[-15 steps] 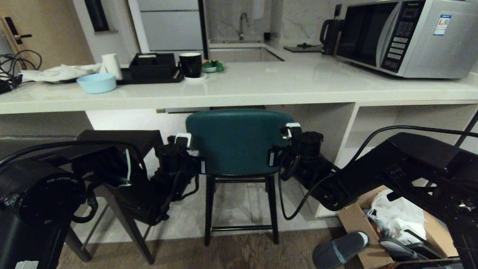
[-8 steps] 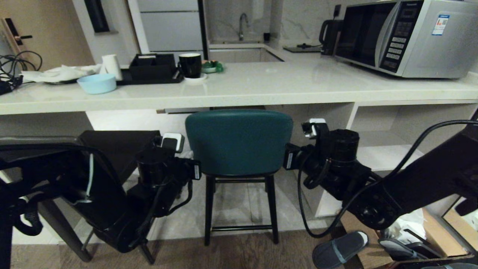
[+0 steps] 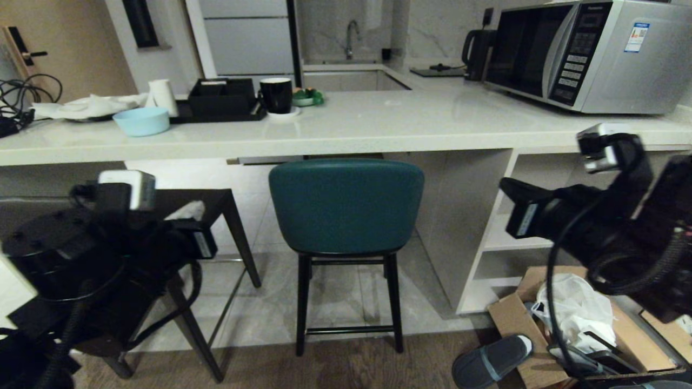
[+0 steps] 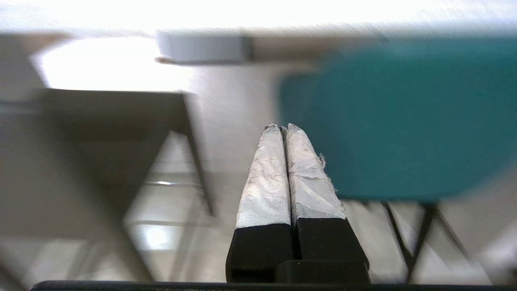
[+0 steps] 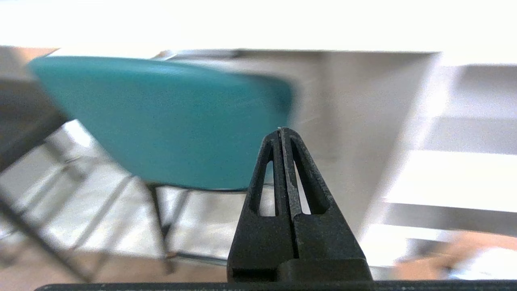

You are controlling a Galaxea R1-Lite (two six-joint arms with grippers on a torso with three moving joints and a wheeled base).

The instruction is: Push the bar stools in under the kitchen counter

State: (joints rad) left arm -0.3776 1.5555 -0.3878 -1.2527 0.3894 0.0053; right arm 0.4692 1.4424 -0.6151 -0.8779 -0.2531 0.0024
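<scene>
Two stools stand before me at the kitchen counter point(image 3: 346, 127). From my head camera the teal stool point(image 3: 346, 205) sits dead centre, its rounded back just below the counter's front edge and its thin black legs planted where the pale tile meets the wood floor. At about nine o'clock from it is the dark grey stool point(image 3: 208, 202), its square seat showing behind my left arm, also close under the counter edge; how far either seat reaches beneath the slab I cannot tell.

My left hand point(image 4: 282, 128) is clenched, its two white-wrapped fingers point(image 4: 264, 178) pressed together with nothing between them. In the left wrist camera it points at the gap between the two stools, clear of both. In the head view the left arm hangs at eight o'clock from the teal stool, apart from it.

My right hand point(image 5: 281, 130) is clenched as well, black fingertips meeting, grasping nothing. It aims at the white panel just beside the teal back's edge, not touching it. In the head view the right arm sits at three o'clock, well apart from the stool, in front of the open white shelves point(image 3: 519, 246).

On the counter I see a microwave point(image 3: 589, 54) at one o'clock, a light blue bowl point(image 3: 141, 120) and a black mug point(image 3: 276, 93) at eleven o'clock. A cardboard box point(image 3: 513, 319) and a slipper point(image 3: 492, 359) lie on the floor at five o'clock.
</scene>
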